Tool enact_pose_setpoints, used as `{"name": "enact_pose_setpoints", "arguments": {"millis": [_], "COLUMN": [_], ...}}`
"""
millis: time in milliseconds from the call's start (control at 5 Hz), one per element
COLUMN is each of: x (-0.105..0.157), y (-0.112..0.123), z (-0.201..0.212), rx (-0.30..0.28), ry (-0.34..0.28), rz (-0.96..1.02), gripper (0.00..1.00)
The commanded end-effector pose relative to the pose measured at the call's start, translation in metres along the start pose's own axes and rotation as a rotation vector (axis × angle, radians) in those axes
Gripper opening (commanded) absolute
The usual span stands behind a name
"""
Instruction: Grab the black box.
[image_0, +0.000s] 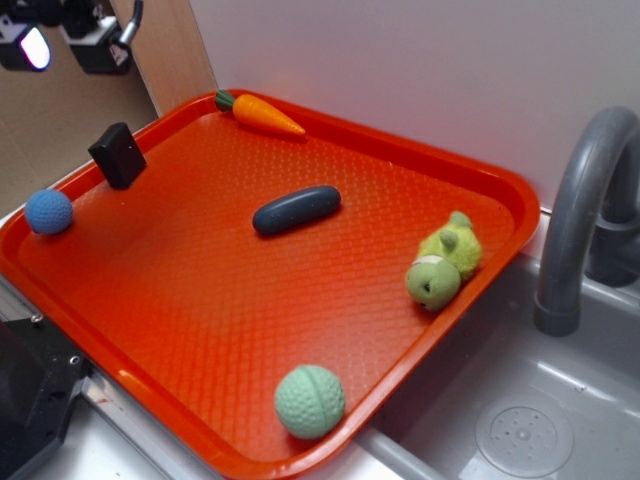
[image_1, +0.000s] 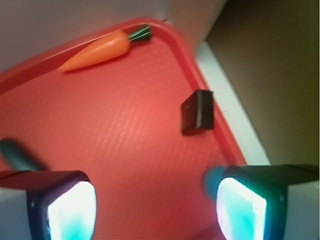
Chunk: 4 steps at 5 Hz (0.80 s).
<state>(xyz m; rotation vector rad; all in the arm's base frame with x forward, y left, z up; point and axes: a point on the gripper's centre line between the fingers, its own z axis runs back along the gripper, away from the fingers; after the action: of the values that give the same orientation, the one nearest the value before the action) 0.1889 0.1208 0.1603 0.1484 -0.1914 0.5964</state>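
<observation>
The black box (image_0: 118, 155) leans against the left rim of the orange tray (image_0: 520, 205), a small matte block standing on edge. In the wrist view the black box (image_1: 198, 112) sits by the tray's right rim, well ahead of my fingers. My gripper (image_0: 65, 35) hovers high at the top left corner of the exterior view, above and behind the box. In the wrist view my gripper (image_1: 155, 205) is open, with only bare tray floor between the two bright pads (image_1: 72, 212).
On the tray lie a carrot (image_0: 262, 113), a dark blue-grey capsule (image_0: 296, 209), a blue ball (image_0: 48, 211), a green ball (image_0: 309, 401) and a green plush toy (image_0: 444, 263). A grey faucet (image_0: 585, 200) and sink (image_0: 520, 420) stand to the right.
</observation>
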Motion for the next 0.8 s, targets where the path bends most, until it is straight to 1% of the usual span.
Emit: {"name": "enact_pose_setpoints", "arguments": {"millis": [0,200,600], "x": [0.007,0.003,0.003], "y": [0.044,0.047,0.047], "z": [-0.031,-0.042,-0.042], "rx": [0.038,0.089,0.089], "ry": [-0.014,0.053,0.053], "rz": [-0.018,-0.085,-0.085], "gripper": [1.0,1.0,1.0]}}
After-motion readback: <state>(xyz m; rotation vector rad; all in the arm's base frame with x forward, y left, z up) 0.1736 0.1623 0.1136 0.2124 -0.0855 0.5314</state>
